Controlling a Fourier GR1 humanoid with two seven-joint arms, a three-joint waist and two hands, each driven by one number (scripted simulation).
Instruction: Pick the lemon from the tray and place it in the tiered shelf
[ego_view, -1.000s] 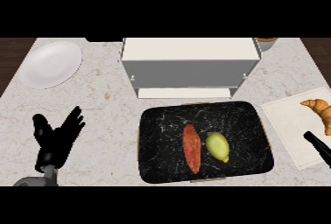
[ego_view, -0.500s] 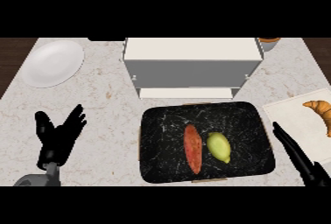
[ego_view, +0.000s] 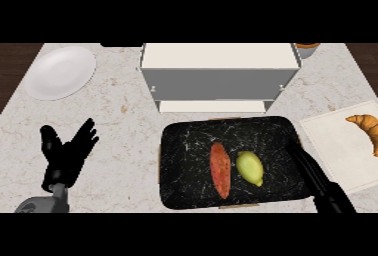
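The lemon lies in the black marbled tray, right of centre, just beside a long reddish vegetable. The right hand lies over the tray's right rim, fingers straight and together, holding nothing, seemingly clear of the lemon. Behind the tray stands the white tiered shelf. To the tray's right, a croissant is cut off at the edge. Left of the tray, the left hand rests open, fingers up.

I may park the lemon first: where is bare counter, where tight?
Bare counter lies between the plate, the tiered shelf, the tray and the open left hand. Crowded right of the tray: the right hand lies along its edge, close beside the white board holding the croissant.
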